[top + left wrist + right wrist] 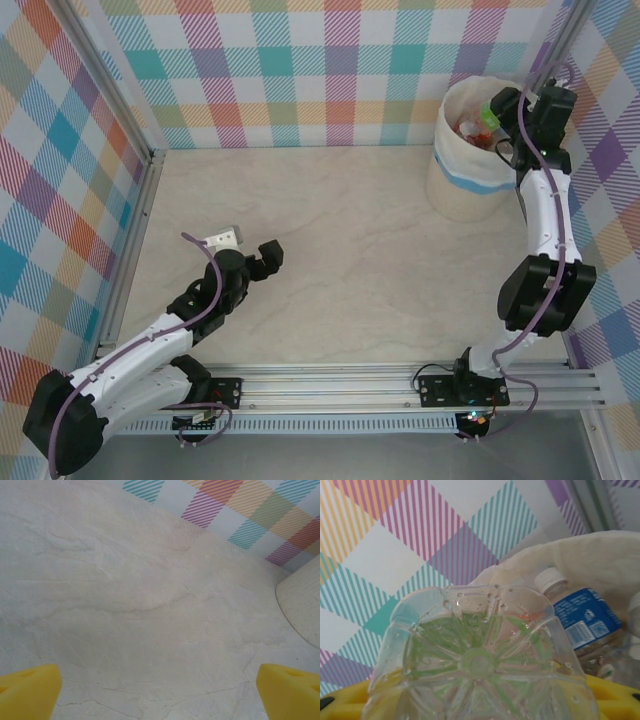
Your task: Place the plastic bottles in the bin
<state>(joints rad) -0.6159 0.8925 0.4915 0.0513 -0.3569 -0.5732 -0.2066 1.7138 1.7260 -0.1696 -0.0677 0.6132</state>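
plastic bottles (468, 126) are seen piled in the bin (470, 195), just below the right hand (503, 108), which is releasing a clear green-labelled bottle (479, 655) over the rim. the left hand (268, 258) is spread wide, holding nothing, above the surface (350, 220). only this release is judged left. the pile's depth and count are hidden.
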